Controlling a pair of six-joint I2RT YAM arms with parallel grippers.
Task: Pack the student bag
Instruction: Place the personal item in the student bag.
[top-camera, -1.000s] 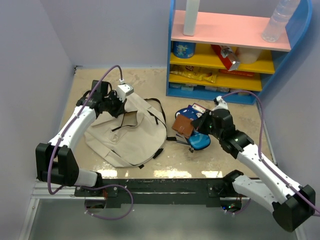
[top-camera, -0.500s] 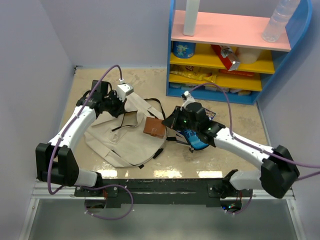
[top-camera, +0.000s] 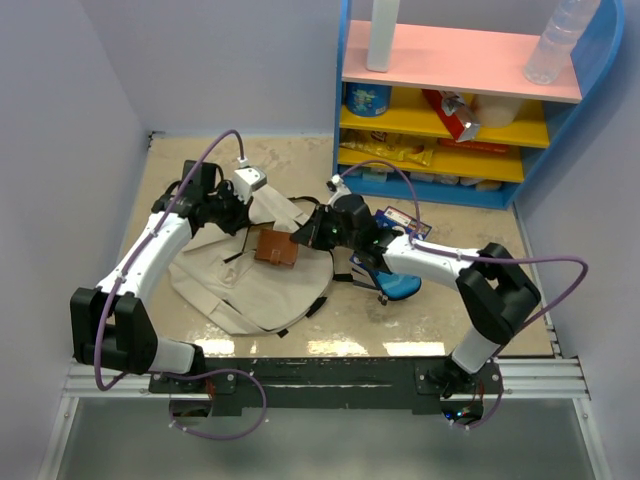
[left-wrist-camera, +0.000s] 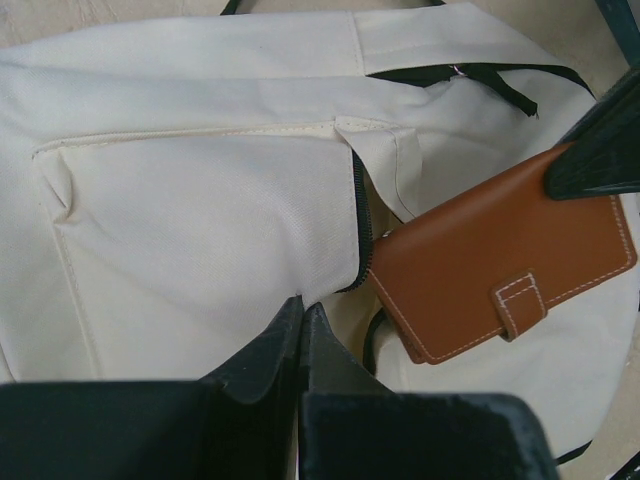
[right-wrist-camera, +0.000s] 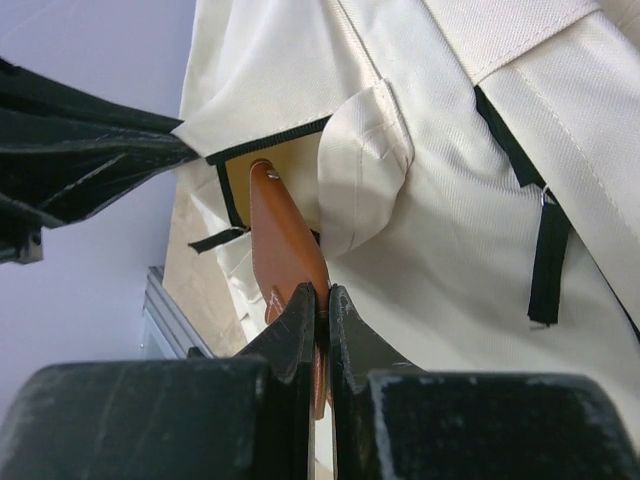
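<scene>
The beige student bag lies flat on the table, left of centre; it also fills the left wrist view and the right wrist view. My left gripper is shut on the edge of the bag's pocket opening and holds it up. My right gripper is shut on a brown leather wallet, seen flat in the left wrist view and edge-on in the right wrist view. The wallet's far end sits at the mouth of the open zip pocket.
A blue pouch and a book lie right of the bag, under my right arm. A blue shelf unit with snacks and bottles stands at the back right. Walls close in on the left and rear.
My right arm has swung left from the pile near the blue pouch, carrying the wallet across to the bag's pocket opening. The left gripper has stayed holding the pocket edge.
</scene>
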